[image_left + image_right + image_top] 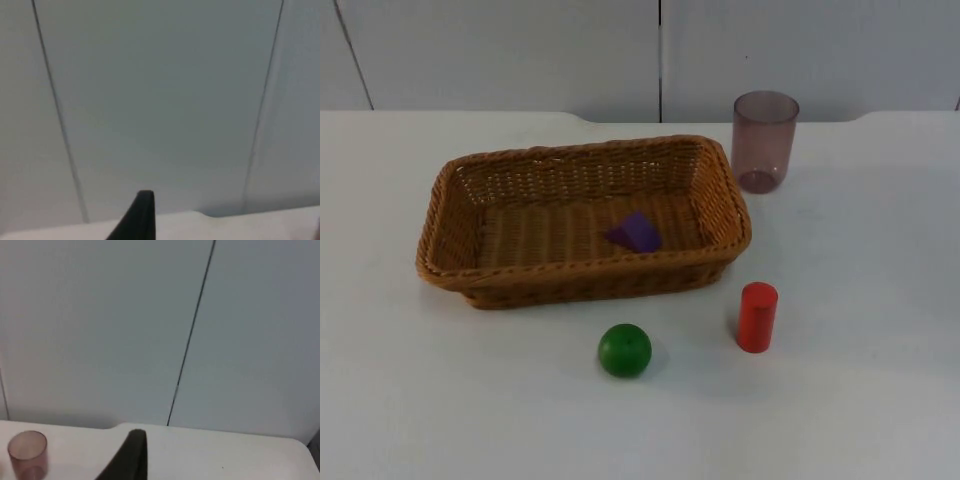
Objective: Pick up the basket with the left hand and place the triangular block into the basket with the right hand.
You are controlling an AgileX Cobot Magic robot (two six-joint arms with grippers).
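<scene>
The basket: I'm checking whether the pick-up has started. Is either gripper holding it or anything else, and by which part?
Nothing is held. The basket sits on the table with the purple block inside; both wrist views face the wall.

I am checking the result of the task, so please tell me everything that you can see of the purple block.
The purple triangular block looks like a small solid wedge, plain purple with flat faces and a matt surface. It lies on the woven floor of the wicker basket, right of the floor's middle and closer to the near wall. It touches only the basket floor, as far as can be seen. No tool holds it.
</scene>
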